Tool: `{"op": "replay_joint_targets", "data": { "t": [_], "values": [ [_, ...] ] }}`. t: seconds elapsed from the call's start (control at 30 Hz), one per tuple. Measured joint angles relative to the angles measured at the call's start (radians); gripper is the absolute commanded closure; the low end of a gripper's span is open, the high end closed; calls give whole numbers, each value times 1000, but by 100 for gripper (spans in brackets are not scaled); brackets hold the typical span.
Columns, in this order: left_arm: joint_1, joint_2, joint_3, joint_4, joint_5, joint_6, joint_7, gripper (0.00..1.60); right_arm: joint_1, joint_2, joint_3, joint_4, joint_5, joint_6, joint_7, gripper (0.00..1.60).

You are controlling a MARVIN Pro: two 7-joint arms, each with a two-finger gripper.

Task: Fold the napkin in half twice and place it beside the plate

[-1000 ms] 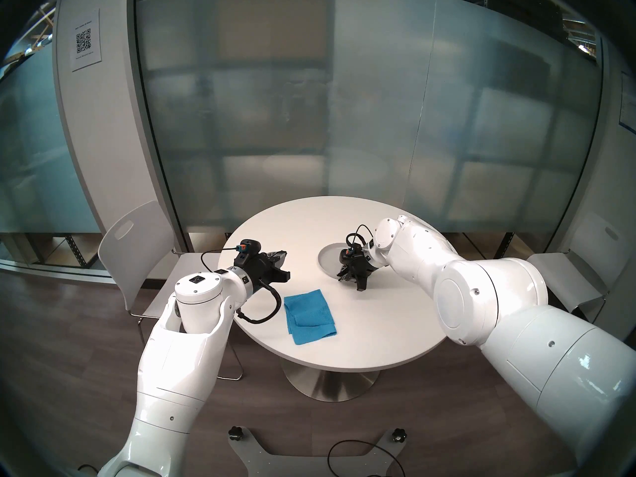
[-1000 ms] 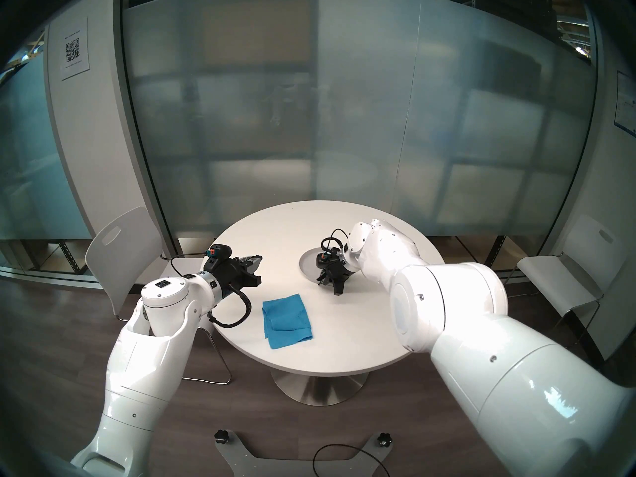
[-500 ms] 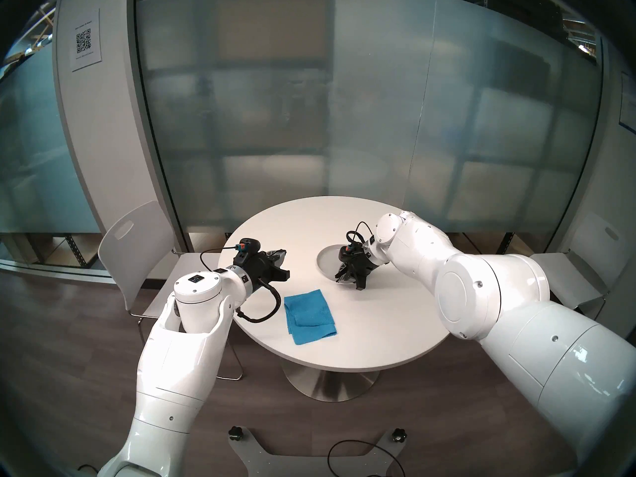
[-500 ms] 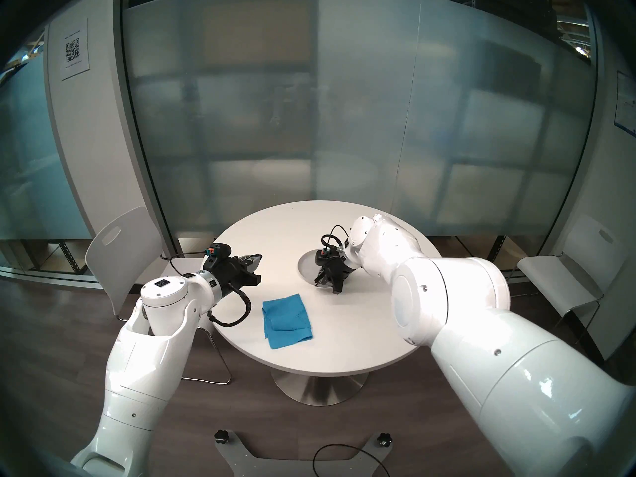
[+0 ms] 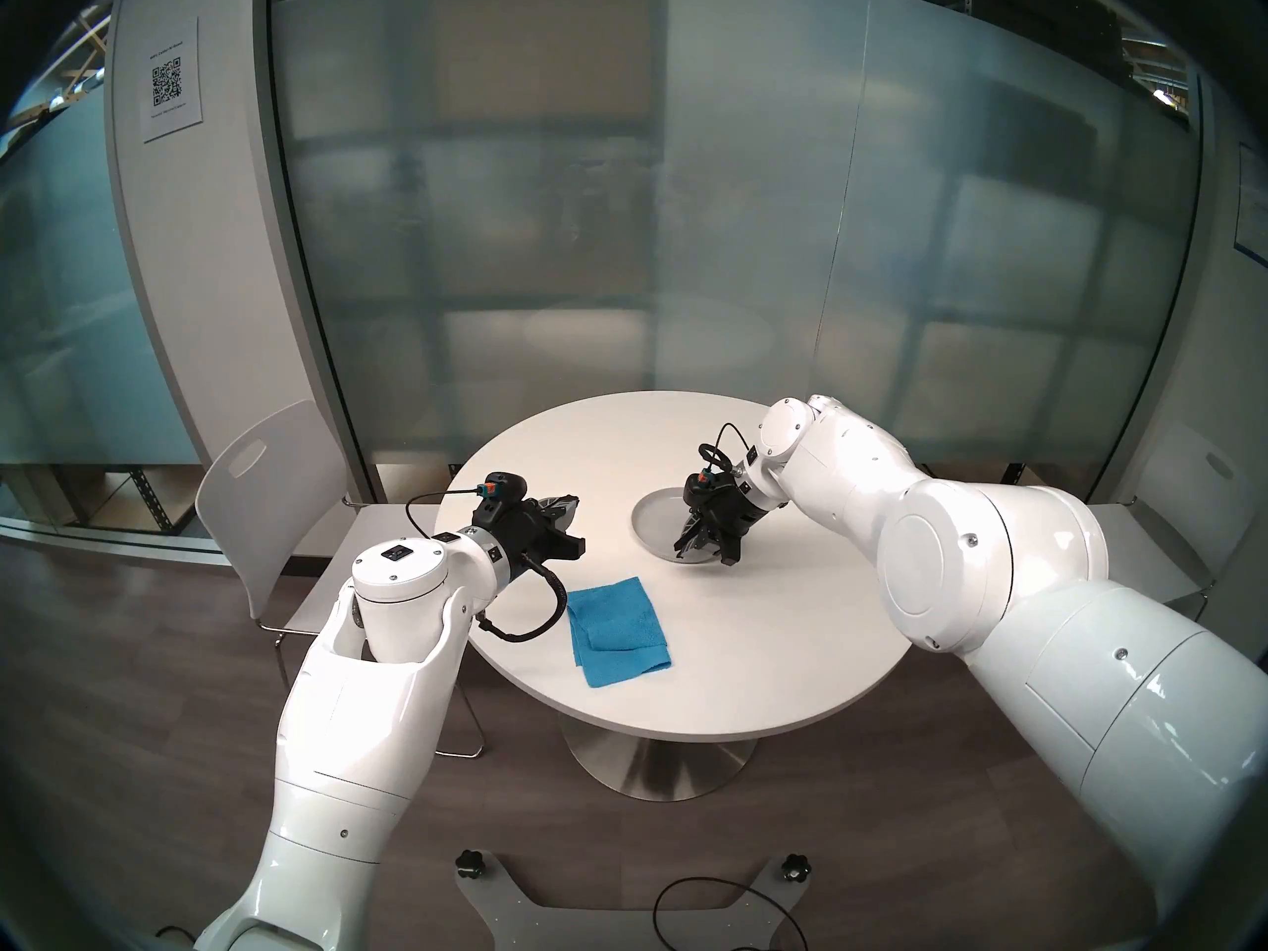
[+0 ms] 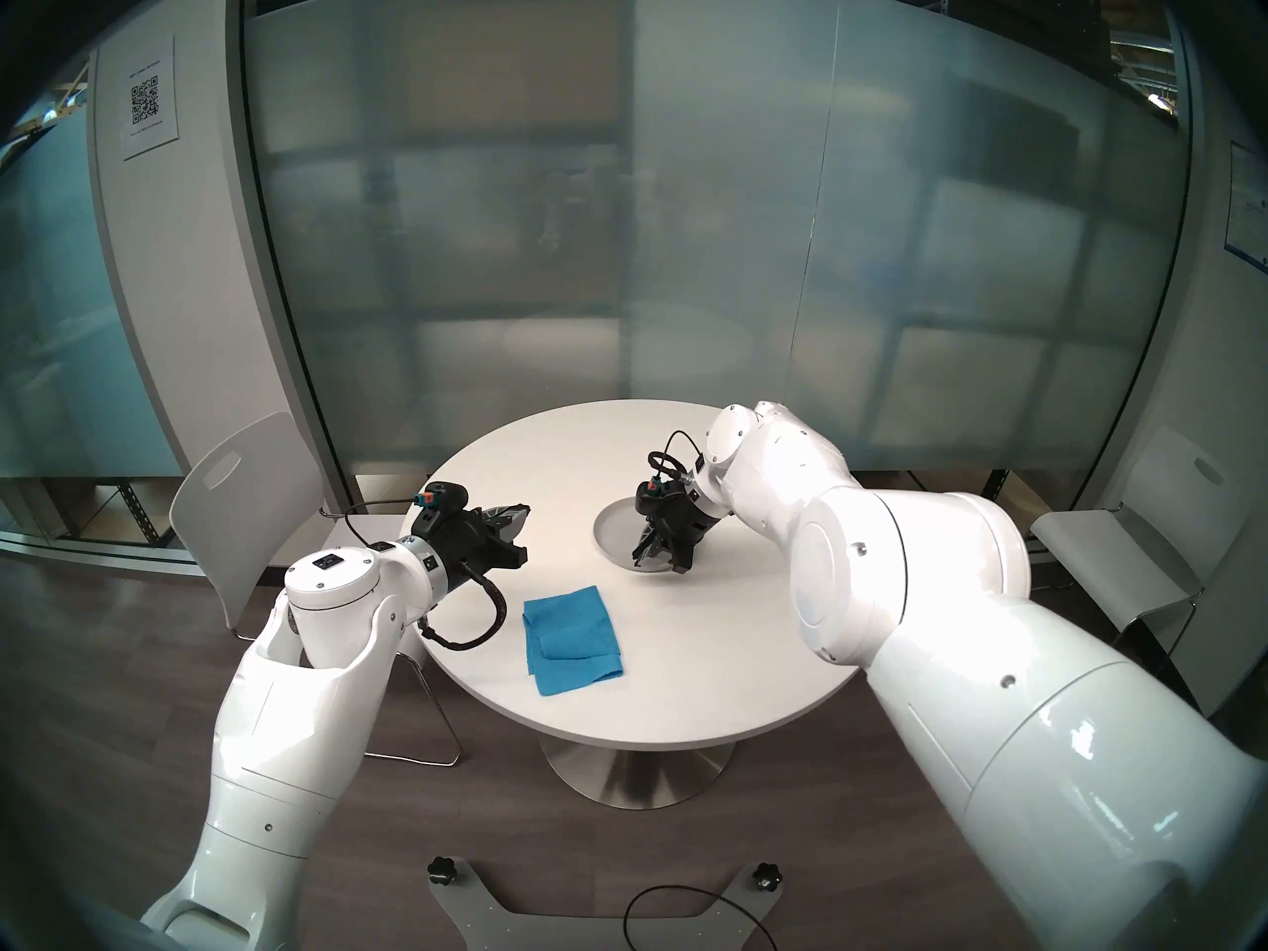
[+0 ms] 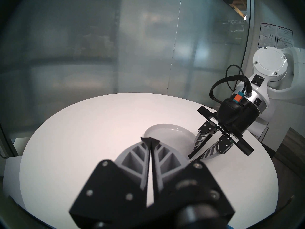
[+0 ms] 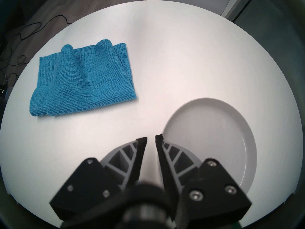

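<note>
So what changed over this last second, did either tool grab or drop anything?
The right tool rose a little above the near rim of the plate and its wrist turned; its jaws stay slightly apart, holding nothing. The left tool stayed shut, empty and in place. The folded napkin and the plate lie where they were on the table, still apart.

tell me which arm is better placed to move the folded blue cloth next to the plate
Probably the right. Its claw, slightly open, is low at the plate's rim and points mostly down. The left claw, shut and empty, is higher up and points almost sideways.
</note>
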Motion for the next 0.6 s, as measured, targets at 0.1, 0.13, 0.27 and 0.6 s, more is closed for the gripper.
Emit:
{"op": "replay_joint_targets", "data": {
  "t": [0.1,0.13,0.27,0.6],
  "values": [
    [1,2,-1,-6,-1,3,-2,119,0,-2,-12,0,-12,8,8,88],
    [2,3,-1,-7,-2,4,-3,119,0,-2,-14,0,-15,10,9,88],
    [4,6,-6,-13,-3,9,-4,119,0,-6,-27,0,-34,17,16,92],
    [15,14,-20,-24,-7,17,-7,119,-2,-19,-41,-2,-67,36,14,93]
  ]
}}
